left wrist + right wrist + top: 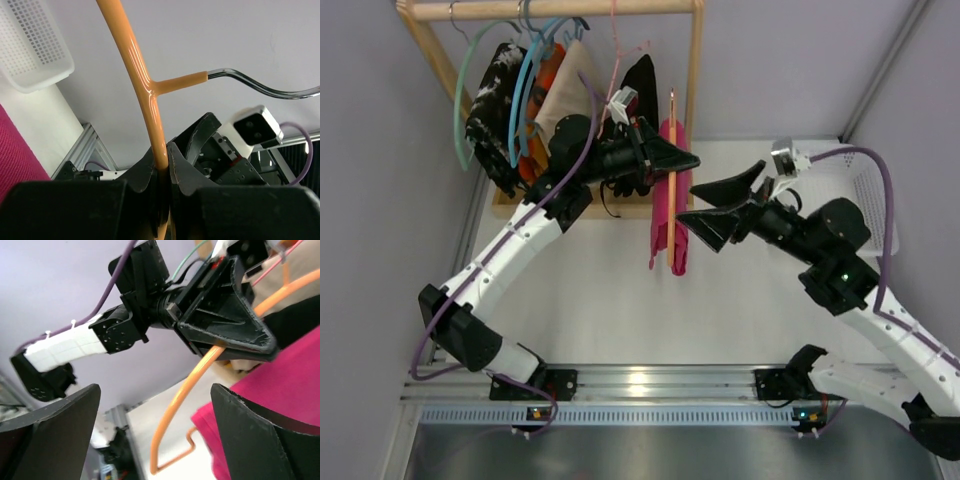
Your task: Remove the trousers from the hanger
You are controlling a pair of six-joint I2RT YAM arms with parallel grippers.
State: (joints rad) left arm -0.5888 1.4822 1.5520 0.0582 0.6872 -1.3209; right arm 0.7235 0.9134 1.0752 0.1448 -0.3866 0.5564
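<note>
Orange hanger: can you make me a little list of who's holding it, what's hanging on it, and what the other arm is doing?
thing: orange hanger with a silver hook
held by: left gripper, shut on the hanger's orange rod
hanging on it: pink trousers, draped over it
other arm: right gripper, open beside the pink trousers, holding nothing
job done: not yet, the trousers are on the hanger

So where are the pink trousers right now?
In the top view, the pink trousers hang on the orange hanger, mid-table between the left hand and the right hand.
</note>
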